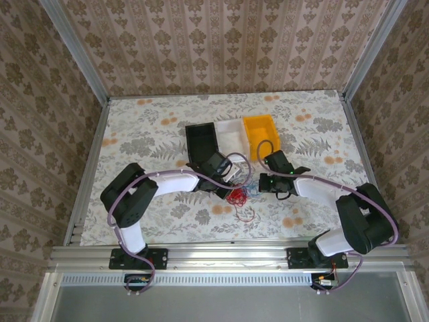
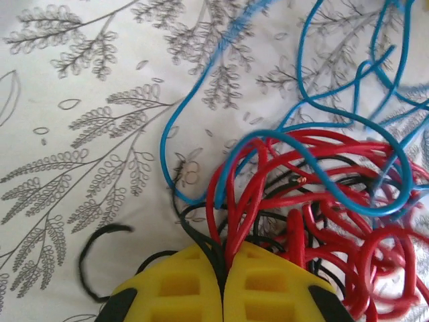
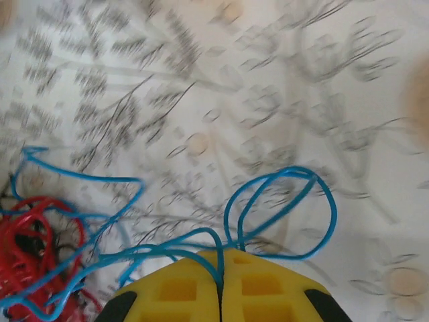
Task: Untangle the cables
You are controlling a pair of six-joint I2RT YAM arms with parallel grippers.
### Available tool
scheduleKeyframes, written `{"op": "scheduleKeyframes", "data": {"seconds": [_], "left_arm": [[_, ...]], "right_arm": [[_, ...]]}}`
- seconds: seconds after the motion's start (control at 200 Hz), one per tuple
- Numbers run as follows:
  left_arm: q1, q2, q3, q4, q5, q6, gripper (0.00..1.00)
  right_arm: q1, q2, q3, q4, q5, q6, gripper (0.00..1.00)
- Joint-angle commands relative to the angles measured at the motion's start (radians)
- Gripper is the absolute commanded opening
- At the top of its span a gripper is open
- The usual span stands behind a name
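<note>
**BOTH JAWS SHUT ON STRANDS; KNOT SITS BETWEEN THE ARMS**

1. L arm [image 1: 167, 182]: jaws pressed together at the bottom of the L wrist view, pinching the dark cable [image 2: 107, 228] where it runs into the seam. A strand of the red cable [image 2: 322, 228] drops to the same seam. Whether it is also caught, cannot tell.

2. R arm [image 1: 322, 188]: jaws pressed together, pinching the blue cable [image 3: 295, 172]. A blue loop runs from the jaws and hangs above the table [image 1: 147, 134] just ahead of the tips. R wrist view is blurred, so fine detail is poor.

3. Knot [image 1: 236, 196]: red, blue and dark strands are heaped near table centre, between the two wrists. It lies to the right of the L jaws and to the left of the R jaws.
   - L wrist view: the red mass starts right at the tips and spreads ahead and to the right. Blue crosses over it.
   - R wrist view: the red clump sits at the far left edge, apart from the tips. Blue strands lead from the jaws back to it.

4. Key relation (judgement): the L arm is nearer the knot, and the R arm holds an outlying blue run. The line jaws–knot–jaws runs roughly left-right across the table, so a separating pull would go along that axis with the arms moving apart. Risk: if red is caught with dark, the clump drags as one.

5. Far side: black bin [image 1: 201, 139], white bin [image 1: 231, 131] and yellow bin [image 1: 260, 129] stand in a row beyond the knot. No cable seen in them.
</note>
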Motion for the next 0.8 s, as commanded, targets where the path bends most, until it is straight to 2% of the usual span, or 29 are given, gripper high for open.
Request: {"op": "scheduleKeyframes", "data": {"seconds": [0.0, 0.17, 0.435, 0.645, 0.795], "left_arm": [[0.012, 0.014, -0.047, -0.014, -0.17, -0.059, 0.0], [0.053, -0.031, -0.108, 0.013, -0.307, -0.135, 0.0], [0.082, -0.09, -0.157, -0.042, -0.472, -0.177, 0.0], [0.104, -0.105, -0.186, -0.032, -0.465, -0.196, 0.0], [0.124, -0.106, -0.191, -0.046, -0.496, -0.269, 0.0]], "right_arm": [[-0.068, -0.063, -0.003, -0.057, 0.079, 0.15, 0.0], [-0.188, -0.089, -0.031, -0.09, 0.112, 0.323, 0.0], [-0.289, -0.1, 0.003, -0.151, 0.13, 0.327, 0.0], [-0.383, -0.133, 0.032, -0.196, 0.174, 0.311, 0.0], [-0.459, -0.151, 0.042, -0.214, 0.164, 0.302, 0.0]]}}
